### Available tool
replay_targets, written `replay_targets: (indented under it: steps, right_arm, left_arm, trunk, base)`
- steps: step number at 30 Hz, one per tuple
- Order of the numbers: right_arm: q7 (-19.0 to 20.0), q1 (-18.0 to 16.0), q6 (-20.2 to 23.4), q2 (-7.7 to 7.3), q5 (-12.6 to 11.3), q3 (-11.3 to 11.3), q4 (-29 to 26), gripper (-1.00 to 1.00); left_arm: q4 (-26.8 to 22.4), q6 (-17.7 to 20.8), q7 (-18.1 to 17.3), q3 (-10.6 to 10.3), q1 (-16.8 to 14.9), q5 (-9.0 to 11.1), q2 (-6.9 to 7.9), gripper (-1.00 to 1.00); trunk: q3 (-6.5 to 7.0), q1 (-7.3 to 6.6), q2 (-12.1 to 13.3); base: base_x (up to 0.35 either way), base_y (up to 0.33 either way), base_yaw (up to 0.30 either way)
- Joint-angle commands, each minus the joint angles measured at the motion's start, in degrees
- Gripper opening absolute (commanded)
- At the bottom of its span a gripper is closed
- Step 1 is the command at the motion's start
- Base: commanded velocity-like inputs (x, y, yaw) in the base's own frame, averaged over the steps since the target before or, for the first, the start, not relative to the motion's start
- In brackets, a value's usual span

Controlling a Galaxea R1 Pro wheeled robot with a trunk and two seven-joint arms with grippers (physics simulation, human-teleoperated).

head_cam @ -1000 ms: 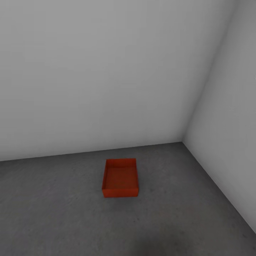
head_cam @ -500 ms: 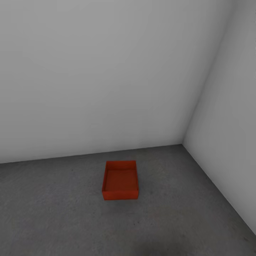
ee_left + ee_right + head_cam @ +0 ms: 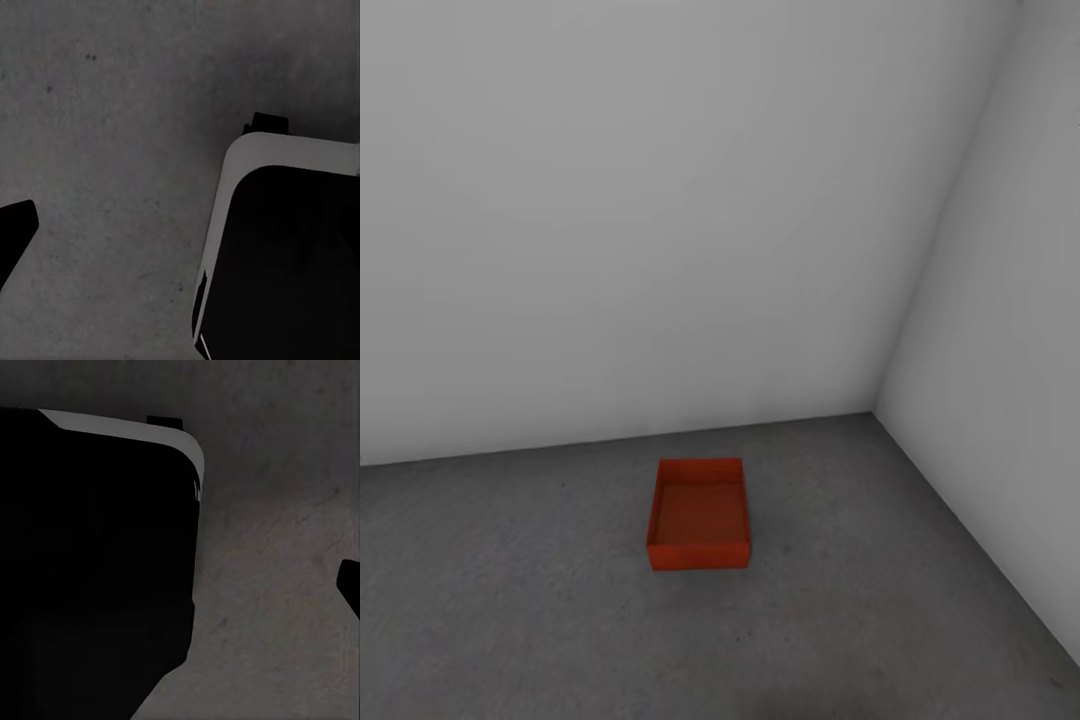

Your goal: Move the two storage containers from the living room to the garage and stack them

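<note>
Resting on garage floor (image 3: 510, 620) near its far right corner: one storage container (image 3: 698, 515). No second container in view. Tool states: cannot tell.

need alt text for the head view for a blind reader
One open-topped orange-red rectangular storage bin sits upright on a dark grey mottled concrete floor, apart from the corner where two plain pale grey walls meet. The bin looks empty.

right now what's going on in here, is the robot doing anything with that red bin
Nothing is holding it. One orange-red storage container sits upright and empty on the dark concrete floor near the corner of two pale grey walls. Both wrist views look down at the floor beside the robot's base. Nothing is stacked on the container yet.
</note>
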Motion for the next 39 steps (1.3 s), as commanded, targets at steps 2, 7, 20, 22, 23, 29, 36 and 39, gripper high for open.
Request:
replay_targets:
  steps: [2, 7, 20, 22, 23, 29, 36, 39]
  right_arm:
    - [-0.32, -0.08, -0.16, 0.50, 0.03, 0.44, 0.19, 1.00]
    - [-0.33, -0.08, -0.06, 1.73, 0.05, 0.42, 0.19, 1.00]
    - [-0.06, -0.08, -0.66, 1.31, -0.05, 0.35, 0.19, 1.00]
    - [0.39, -0.08, -0.66, 1.15, -0.04, 0.35, 0.18, 1.00]
    - [0.81, -0.08, -0.66, 1.09, -0.04, 0.35, 0.19, 1.00]
    - [1.57, -0.08, -0.66, 0.99, -0.10, 0.35, 0.19, 1.00]
    - [1.75, 1.35, -0.80, 0.98, -0.09, 0.36, 0.15, 1.00]
    - [1.70, 1.47, -0.83, 0.92, -0.07, 0.35, 0.13, 1.00]
  left_arm:
    - [0.01, -0.17, 0.12, -0.47, -0.03, 0.56, 0.00, 1.00]
    - [0.07, -0.16, 0.12, -0.28, -0.03, 0.60, 0.00, 1.00]
    - [0.06, -0.17, 0.12, -0.33, -0.03, 0.61, 0.00, 1.00]
    - [0.07, -0.17, 0.12, -0.33, -0.03, 0.61, 0.00, 1.00]
    - [0.08, -0.15, 0.12, -0.33, -0.03, 0.61, 0.00, 1.00]
    - [0.09, -0.16, 0.12, -0.33, -0.03, 0.61, 0.00, 1.00]
    - [0.09, -0.16, 0.12, -0.33, -0.03, 0.61, 0.00, 1.00]
    - [0.09, -0.17, 0.12, -0.33, -0.03, 0.61, 0.00, 1.00]
  trunk:
    - [0.13, 0.00, -0.03]
    - [0.57, 0.00, -0.03]
    - [1.74, 0.00, -0.03]
    - [1.92, 0.00, -0.03]
    - [2.01, 0.00, -0.03]
    - [2.56, 0.00, -0.03]
    - [3.20, 0.00, -0.03]
    - [3.48, 0.00, -0.03]
  base:
    - [0.000, 0.000, 0.061]
    - [0.000, 0.000, 0.079]
    - [0.000, 0.000, 0.015]
    - [0.000, 0.000, 0.000]
    - [0.000, 0.000, 0.000]
    - [0.000, 0.000, 0.000]
    - [0.000, 0.000, 0.000]
    - [0.000, 0.000, 0.000]
